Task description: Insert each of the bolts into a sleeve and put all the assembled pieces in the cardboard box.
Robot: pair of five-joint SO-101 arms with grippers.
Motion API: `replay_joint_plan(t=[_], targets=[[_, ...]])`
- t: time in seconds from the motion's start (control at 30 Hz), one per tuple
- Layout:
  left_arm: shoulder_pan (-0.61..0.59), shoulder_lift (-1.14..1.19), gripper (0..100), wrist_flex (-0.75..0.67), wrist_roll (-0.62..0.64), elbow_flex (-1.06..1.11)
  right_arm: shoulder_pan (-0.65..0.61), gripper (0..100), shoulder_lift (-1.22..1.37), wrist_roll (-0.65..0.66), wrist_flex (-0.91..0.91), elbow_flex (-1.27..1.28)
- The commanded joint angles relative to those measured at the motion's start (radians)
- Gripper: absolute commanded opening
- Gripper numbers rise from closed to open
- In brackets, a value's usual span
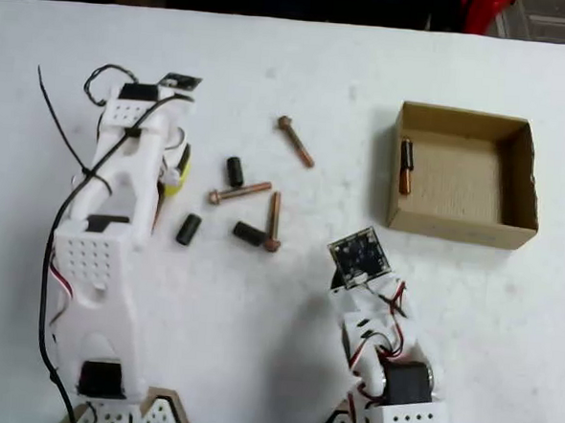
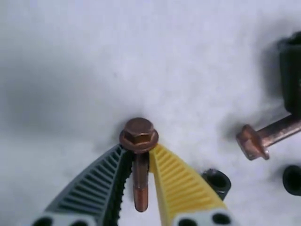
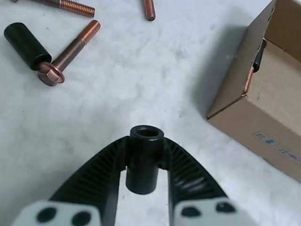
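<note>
My left gripper (image 2: 138, 151) is shut on a copper bolt (image 2: 139, 136), whose hex head sticks out past the grey and yellow fingertips. In the high view this gripper (image 1: 174, 174) sits left of the loose parts. My right gripper (image 3: 146, 146) is shut on an upright black sleeve (image 3: 145, 160) with its bore facing up. Three loose bolts (image 1: 294, 140) (image 1: 239, 192) (image 1: 273, 221) and three black sleeves (image 1: 235, 170) (image 1: 188, 229) (image 1: 249, 233) lie mid-table. The cardboard box (image 1: 511, 231) at the right holds one assembled piece (image 1: 405, 166).
The right arm (image 1: 388, 371) stands at the near edge, just below and left of the box. Black cables (image 1: 66, 141) trail beside the left arm. Bare white table lies between the loose parts and the box (image 3: 244, 117).
</note>
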Motion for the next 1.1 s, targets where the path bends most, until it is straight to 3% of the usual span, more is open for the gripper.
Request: replay_joint_plan(t=[0.0,0.27,0.67,0.8,1.07], targets=[[0.025,0.048,2,-0.040,-0.011,-0.021,0.004,1.8,-0.012,0.012,-0.024,0.002],[0.018,-0.044,2,0.008,-0.011,-0.021,-0.002,1.8,-0.012,0.012,-0.025,0.012],[0.062,-0.486,2,0.112,-0.012,0.077,-0.048,1.7,-0.013,0.003,-0.041,0.003],[0.093,-0.694,2,0.043,-0.014,0.267,-0.113,1.7,-0.013,0.003,-0.061,-0.021],[0.140,-1.148,2,-0.247,-0.089,0.729,-0.248,1.6,-0.012,-0.012,-0.074,-0.063]])
